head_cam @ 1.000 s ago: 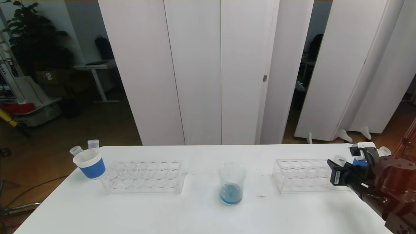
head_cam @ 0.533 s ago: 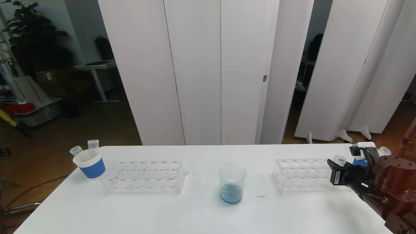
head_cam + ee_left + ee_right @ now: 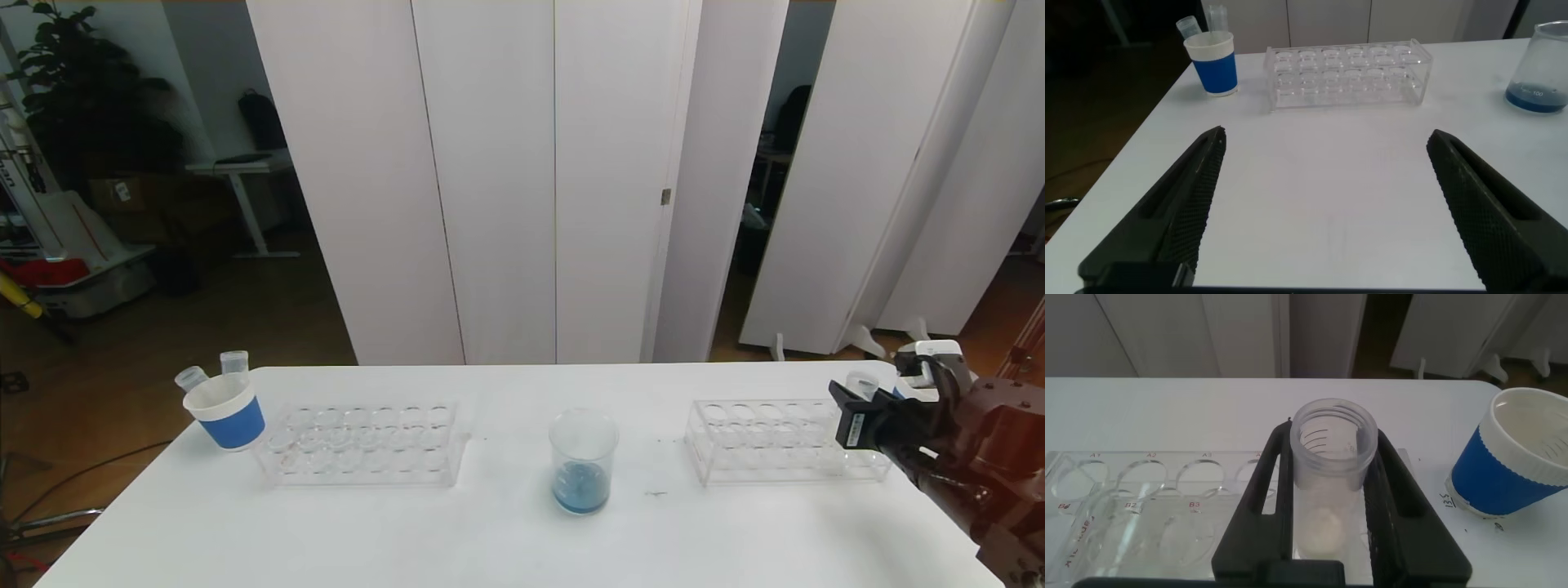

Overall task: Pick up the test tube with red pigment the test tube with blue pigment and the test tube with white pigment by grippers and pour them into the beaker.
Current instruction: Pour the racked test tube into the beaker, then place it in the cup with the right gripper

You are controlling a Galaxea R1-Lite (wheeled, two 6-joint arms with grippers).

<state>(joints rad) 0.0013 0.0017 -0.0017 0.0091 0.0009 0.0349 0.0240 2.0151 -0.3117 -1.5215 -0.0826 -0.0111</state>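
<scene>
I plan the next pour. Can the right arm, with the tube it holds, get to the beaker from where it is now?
Probably yes. The right tool, shut on the test tube with white pigment, is above the right rack's far end. Between it and the beaker only this low rack and bare table show.

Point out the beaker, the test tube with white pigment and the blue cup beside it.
beaker (image 3: 583, 457), head view, glass wall.
test tube with white pigment (image 3: 1333, 441), right wrist view, threaded rim.
blue cup (image 3: 1504, 469), right wrist view, blue sleeve.
</scene>
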